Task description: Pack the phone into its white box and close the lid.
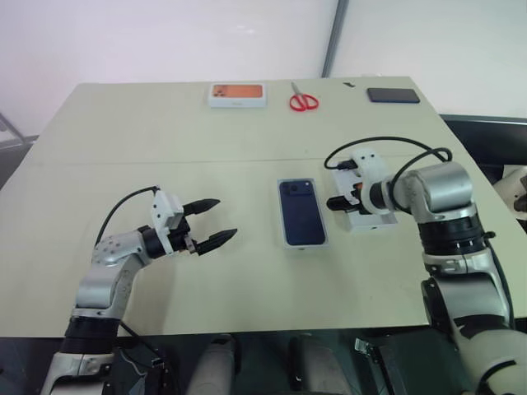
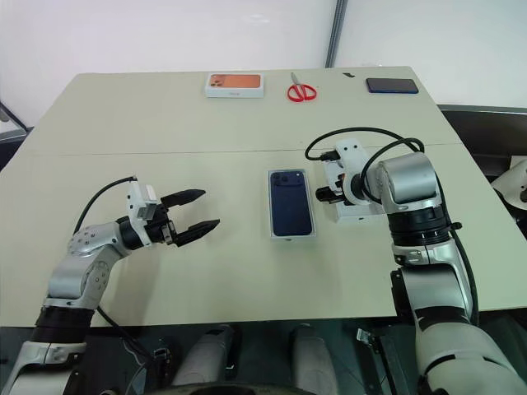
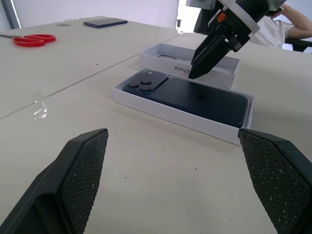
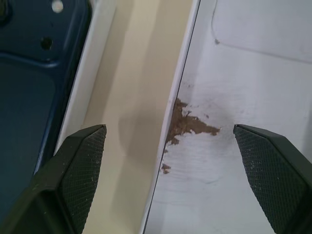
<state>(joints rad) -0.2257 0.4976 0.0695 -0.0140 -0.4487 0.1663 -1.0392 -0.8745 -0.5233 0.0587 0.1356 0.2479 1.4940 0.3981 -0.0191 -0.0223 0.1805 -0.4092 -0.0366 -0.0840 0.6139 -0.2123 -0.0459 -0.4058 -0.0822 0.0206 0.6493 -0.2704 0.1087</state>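
Blue and flat, the phone (image 1: 301, 211) lies in the white box (image 1: 286, 240) on the counter (image 1: 165, 132), so the right gripper (image 1: 336, 202) hangs wide open over the lid (image 1: 368, 219) beside it, ready to grab, while the left gripper (image 1: 214, 220) waits open, empty.

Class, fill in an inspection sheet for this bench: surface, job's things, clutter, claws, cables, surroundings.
Surface: beige table, seam across it.
Job's things: phone lies camera-side up in the white box; lid open side up beside it, not yet on.
Clutter: white box with an orange picture, red scissors, black phone along the far edge.
Claws: left claw open, empty; right claw open over the lid's left wall.
Cables: black cable loops at each wrist.
Surroundings: white wall.
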